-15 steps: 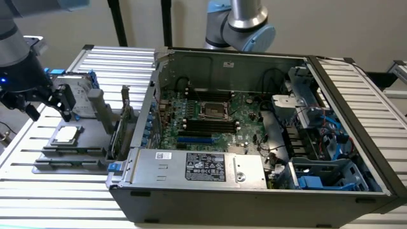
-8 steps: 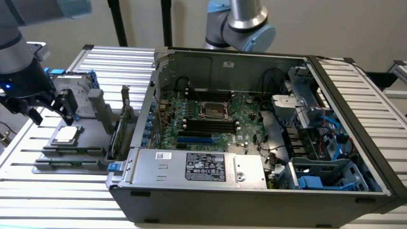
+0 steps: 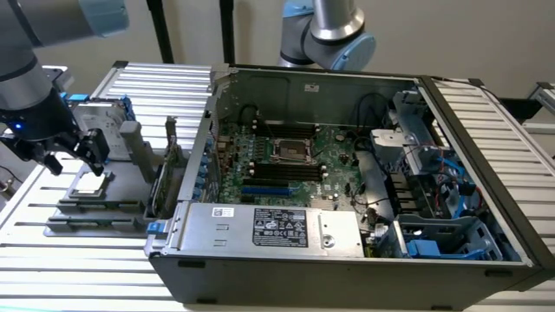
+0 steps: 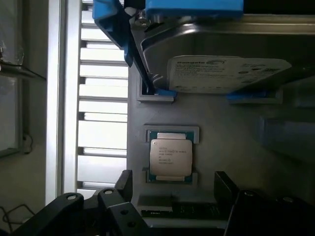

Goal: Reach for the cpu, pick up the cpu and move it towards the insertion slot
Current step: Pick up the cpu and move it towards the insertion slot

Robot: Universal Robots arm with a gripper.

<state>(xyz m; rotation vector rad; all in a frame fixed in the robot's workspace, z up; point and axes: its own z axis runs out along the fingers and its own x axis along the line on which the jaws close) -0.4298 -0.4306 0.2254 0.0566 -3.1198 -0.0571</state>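
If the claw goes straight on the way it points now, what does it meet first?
Probably the cpu, lying in its grey holder just below the open claw. Nothing lies between, though depth is unclear.

The grey arm with pale blue joints [image 3: 26, 71] comes down from the exterior view's left. Its black wrist [image 3: 35, 120] points downward, and the black two-fingered hand [image 3: 77, 168] hangs just above the small flat square cpu with a silvery metal top [image 3: 90, 187]. The fingers [image 4: 124, 183] stand spread wide apart, gripping nothing.
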